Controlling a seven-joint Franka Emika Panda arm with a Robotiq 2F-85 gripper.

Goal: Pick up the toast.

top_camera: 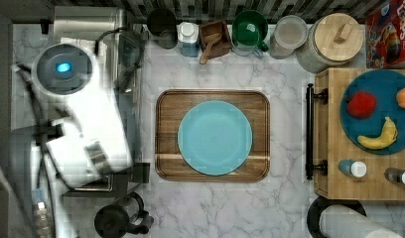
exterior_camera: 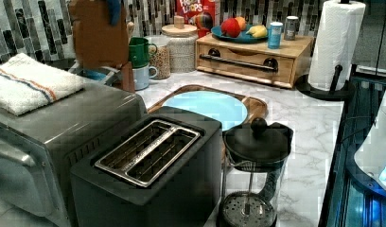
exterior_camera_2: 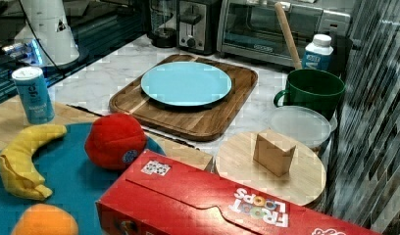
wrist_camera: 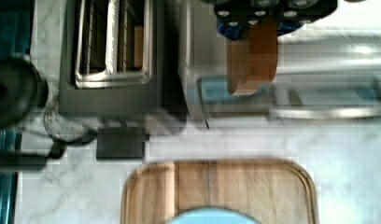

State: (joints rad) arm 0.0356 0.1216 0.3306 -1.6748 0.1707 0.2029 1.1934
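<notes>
Toast (wrist_camera: 249, 65) pinched between the blue fingers (wrist_camera: 224, 27) of the gripper (wrist_camera: 254, 30) in the wrist view, hanging edge-down, clear of the black-and-silver toaster (wrist_camera: 114, 98) and over the front of a silver toaster oven (wrist_camera: 319, 93), with a wooden tray (wrist_camera: 216, 186) on the marble counter (wrist_camera: 347, 154) further off. From the top view: white arm (top_camera: 86, 129) across the top view's left, blue plate (top_camera: 215, 137) centred on the tray (top_camera: 163, 104), counter (top_camera: 230, 208) all round. From the left view: toast (exterior_camera: 96, 35) as a blurred brown slab high in the upper left of the frame, a blue finger (exterior_camera: 114, 10) at its top edge, well above the toaster (exterior_camera: 148, 151) in the lower middle, both slots bare. From the right view: plate (exterior_camera_2: 186, 83) on the tray (exterior_camera_2: 139, 105) at centre frame, toaster (exterior_camera_2: 195, 27) at the top edge.
</notes>
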